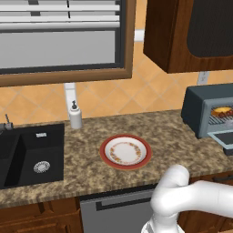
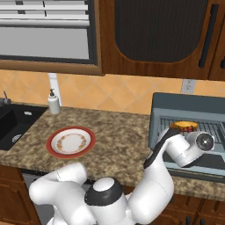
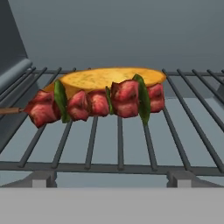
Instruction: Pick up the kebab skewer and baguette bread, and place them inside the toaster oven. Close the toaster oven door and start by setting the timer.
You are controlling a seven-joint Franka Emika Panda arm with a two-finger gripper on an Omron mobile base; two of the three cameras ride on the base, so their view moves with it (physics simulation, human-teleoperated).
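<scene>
Both the skewer [image 3: 94, 104] and bread [image 3: 109, 78] are already sitting on the rack [image 3: 131, 144] inside the oven [image 2: 189, 132], gripper spread wide and holding nothing, so I'd say loading's done and next up is backing out to swing the door [image 1: 224, 139] shut.

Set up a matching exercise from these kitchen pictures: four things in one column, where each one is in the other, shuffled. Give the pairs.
Things:
1. kebab skewer
2. baguette bread
3. plate
4. soap dispenser

Places:
A. on the counter in front of the window
B. beside the sink at the wall
C. on the oven rack, behind the meat
D. on the oven rack, nearest the hand camera

Pairs: 1-D, 2-C, 3-A, 4-B
</scene>
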